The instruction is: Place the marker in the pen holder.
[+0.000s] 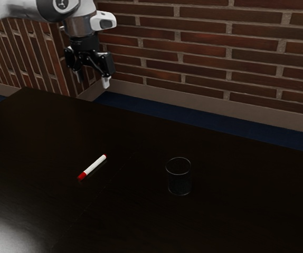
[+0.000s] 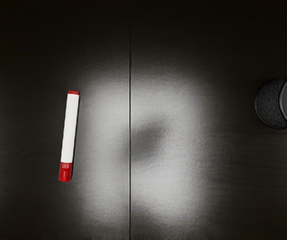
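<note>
The holder [image 1: 179, 182] stood upright on the dark table [image 1: 220, 221], a round, dark cup with a thin rim and its mouth facing up. In the wrist view part of its inside was visible, grey within the black rim, and its side had a speckled, mesh-like look. The marker [image 1: 93, 166] was outside it, lying flat on the table, well apart from it and toward the exterior view's left. The marker had a white barrel, a longer red cap at one end and a short red tip at the other; the cap pointed to the exterior view's lower left. A thin seam [image 2: 130, 65] ran across the table between the marker and the holder.

By count there was one holder, one marker, one table, one seam and one gripper [image 1: 94, 82]. The gripper hung in the exterior view's upper left, higher than the table, its two fingers spread and holding nothing. Two brick walls [image 1: 220, 52] met at a corner behind it, above one blue floor [image 1: 157, 108].
</note>
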Robot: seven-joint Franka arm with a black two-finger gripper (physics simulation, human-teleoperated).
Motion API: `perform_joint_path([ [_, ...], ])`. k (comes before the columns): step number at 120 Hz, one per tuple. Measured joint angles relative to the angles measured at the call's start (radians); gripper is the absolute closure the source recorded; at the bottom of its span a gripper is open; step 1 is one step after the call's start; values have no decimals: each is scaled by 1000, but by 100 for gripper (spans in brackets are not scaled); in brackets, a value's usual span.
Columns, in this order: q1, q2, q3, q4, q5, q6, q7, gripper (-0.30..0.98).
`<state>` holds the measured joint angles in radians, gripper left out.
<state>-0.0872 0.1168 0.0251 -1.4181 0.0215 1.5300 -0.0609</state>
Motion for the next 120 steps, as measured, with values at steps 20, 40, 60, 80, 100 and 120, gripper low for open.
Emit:
perform_joint_path([
  [20, 1, -16, 1, -1, 5, -3, -7, 0],
  [40, 2, -6, 2, -8, 15, -5, -12, 0],
  [60, -20, -136, 29, -226, 34, 51, -17, 0],
  [80, -3, -228, 105, -509, 43, 166, -24, 0],
  [100, 5, -219, 145, -697, 45, 318, -27, 0],
  [120, 2, -188, 151, -774, 58, 458, -12, 0],
])
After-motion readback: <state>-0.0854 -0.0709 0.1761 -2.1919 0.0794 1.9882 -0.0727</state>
